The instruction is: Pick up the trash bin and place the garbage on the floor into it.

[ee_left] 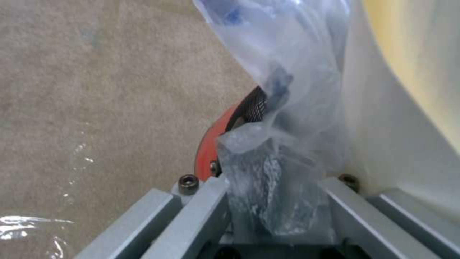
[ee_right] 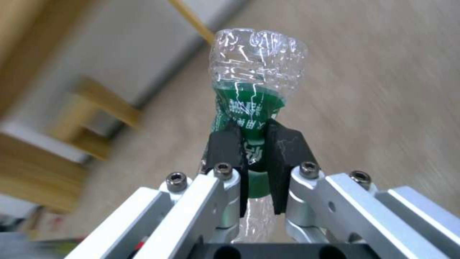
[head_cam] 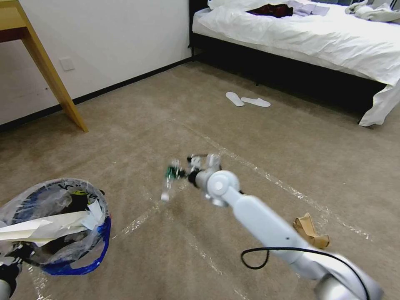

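The trash bin (head_cam: 62, 233) hangs above the floor (head_cam: 137, 137) at lower left, its clear blue-edged liner stuffed with white paper. In the left wrist view my left gripper (ee_left: 273, 194) is shut on the liner and the red rim (ee_left: 211, 144). My right arm reaches from the lower right to the middle. Its right gripper (head_cam: 183, 171) is shut on a small clear bottle with a green label (head_cam: 170, 179), held above the carpet to the right of the bin. The black pads (ee_right: 225, 151) squeeze the bottle (ee_right: 258, 72) at its label. A brown paper bag (head_cam: 310, 231) lies on the floor beside the right arm.
A wooden table leg (head_cam: 54, 79) stands at the far left by the wall. A bed with white sheets (head_cam: 312, 37) runs along the back right, with two white slippers (head_cam: 248, 100) in front of it. Clear tape lines (head_cam: 271, 175) cross the carpet.
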Available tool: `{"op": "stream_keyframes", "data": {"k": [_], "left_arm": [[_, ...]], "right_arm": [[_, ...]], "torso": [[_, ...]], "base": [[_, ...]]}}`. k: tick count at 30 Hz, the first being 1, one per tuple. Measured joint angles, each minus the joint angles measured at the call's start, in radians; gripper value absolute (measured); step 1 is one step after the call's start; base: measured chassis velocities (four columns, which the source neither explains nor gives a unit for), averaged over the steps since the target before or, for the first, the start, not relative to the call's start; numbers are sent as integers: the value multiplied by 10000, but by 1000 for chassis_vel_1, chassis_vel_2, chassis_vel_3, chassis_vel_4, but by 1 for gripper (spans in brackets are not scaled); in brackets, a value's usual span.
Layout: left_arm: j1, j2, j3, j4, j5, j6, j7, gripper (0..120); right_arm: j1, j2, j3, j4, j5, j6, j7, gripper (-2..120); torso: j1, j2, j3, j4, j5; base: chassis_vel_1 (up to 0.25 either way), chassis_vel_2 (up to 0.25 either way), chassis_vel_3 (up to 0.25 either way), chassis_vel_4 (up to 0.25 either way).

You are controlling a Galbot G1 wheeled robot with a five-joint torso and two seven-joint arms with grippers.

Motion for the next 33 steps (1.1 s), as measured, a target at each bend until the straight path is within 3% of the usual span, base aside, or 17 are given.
{"op": "stream_keyframes", "data": {"k": [6, 10, 12, 23, 33], "left_arm": [[35, 174, 81, 5, -454, 163, -229, 0], [66, 227, 84, 6, -511, 184, -258, 0], [210, 419, 146, -106, -767, 295, -329, 0], [230, 528, 279, -236, -926, 377, -396, 0], [168, 585, 305, -252, -929, 392, -411, 0]], "right_arm": [[896, -599, -524, 1804, 299, 947, -793, 8], [1299, -635, -806, 2184, 447, 1167, -864, 8], [3008, -186, -2742, 2860, 985, 2106, -1484, 8], [3801, 533, -4755, 2584, 847, 2822, -2366, 8], [3842, 281, -5441, 2204, 80, 2953, -2816, 8]], "torso": [[0, 0, -1, 1, 0], [0, 1, -1, 0, -1], [0, 1, 0, 4, -3], [-1, 0, -1, 3, -4], [0, 0, 0, 0, -1]], "base": [[0, 0, 0, 0], [0, 0, 0, 0], [0, 0, 0, 0], [0, 0, 0, 0], [0, 0, 0, 0]]}}
